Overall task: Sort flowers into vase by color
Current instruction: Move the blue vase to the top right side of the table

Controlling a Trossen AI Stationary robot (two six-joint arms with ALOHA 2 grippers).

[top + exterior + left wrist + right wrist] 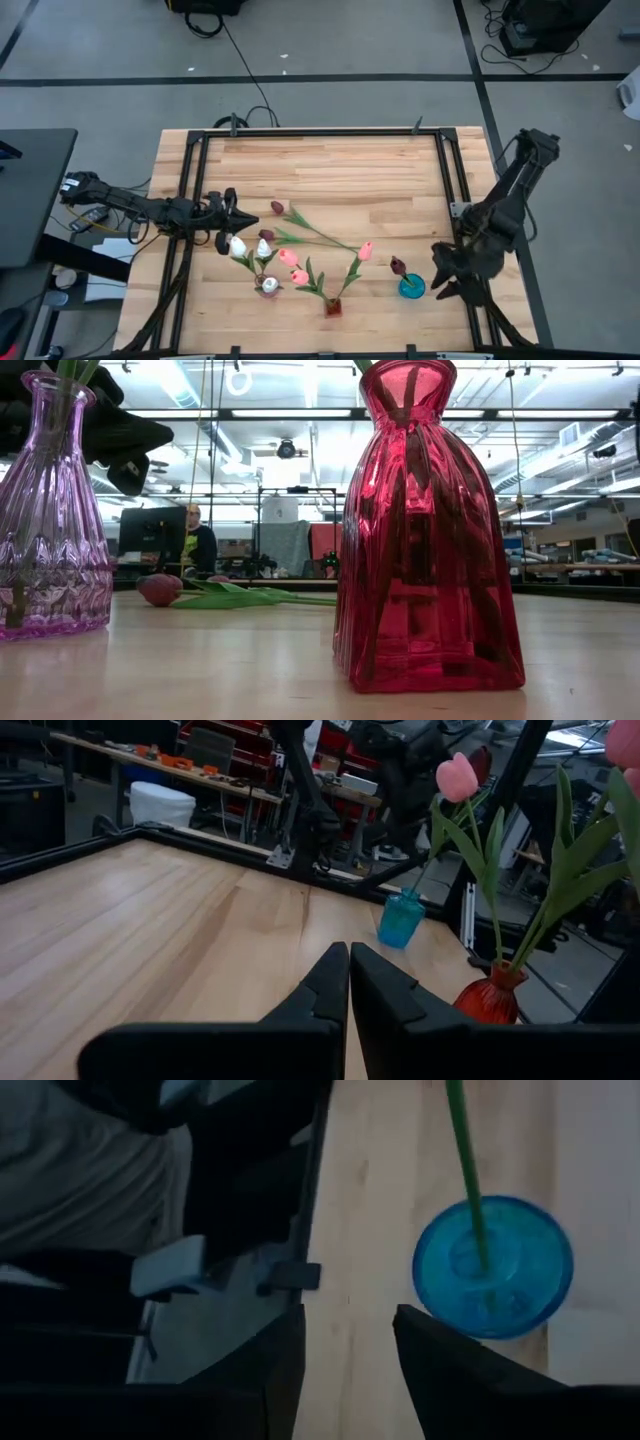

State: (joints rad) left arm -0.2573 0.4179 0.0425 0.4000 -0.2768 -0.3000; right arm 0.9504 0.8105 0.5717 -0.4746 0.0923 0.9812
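Most flowers already stand in vases: white ones in the pink vase [268, 286], pink ones in the red vase [333, 306], one maroon in the blue vase [411, 287]. Two maroon tulips lie on the desk [340, 170], at about 11 o'clock from the red vase. The right gripper [447, 283], fingers apart and empty, sits just beside the blue vase. The left gripper [228, 205], pinched shut on nothing, hovers near the loose tulips.

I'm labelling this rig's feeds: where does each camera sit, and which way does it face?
High view: overhead, straight down; both arms, left gripper beside the flowers, right gripper beside the blue vase.
Low view: tabletop level, facing the red vase and pink vase.
Left wrist: past shut fingers toward both vases.
Right wrist: down on the blue vase, fingers apart.
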